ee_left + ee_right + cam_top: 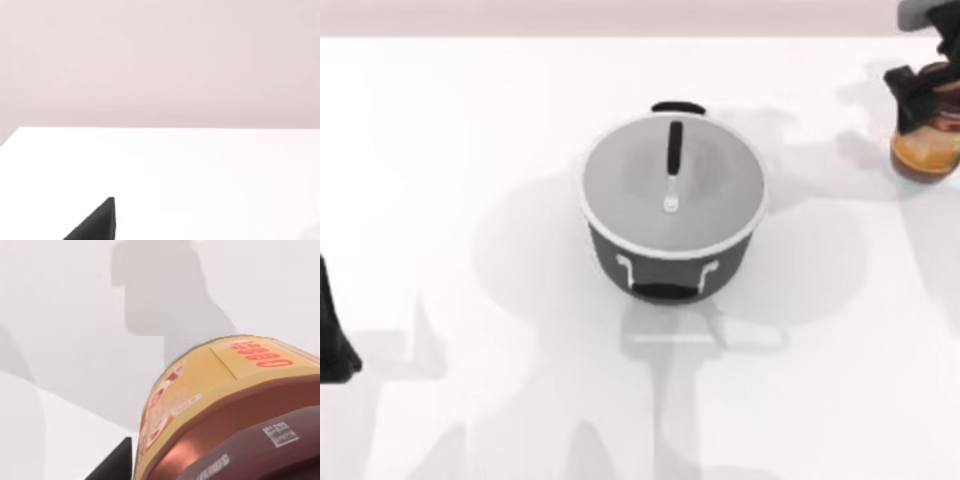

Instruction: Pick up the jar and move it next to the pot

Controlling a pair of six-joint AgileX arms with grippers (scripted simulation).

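Only the right wrist view shows the jar's [215, 405] yellow, red-printed label close up, whereas from above it stands upright at the table's [470, 150] far right, well apart from the pot [672, 205], the right gripper [923, 95] over its lid, jaw state unclear.

One pot [672, 222] sits on one white table [470, 200], wearing one lid [640, 190] with one black bar handle [674, 148] on top and two black side handles, one at each end. One jar [926, 145] stands near the table's right edge. Two robot arms are in view, one at each side.
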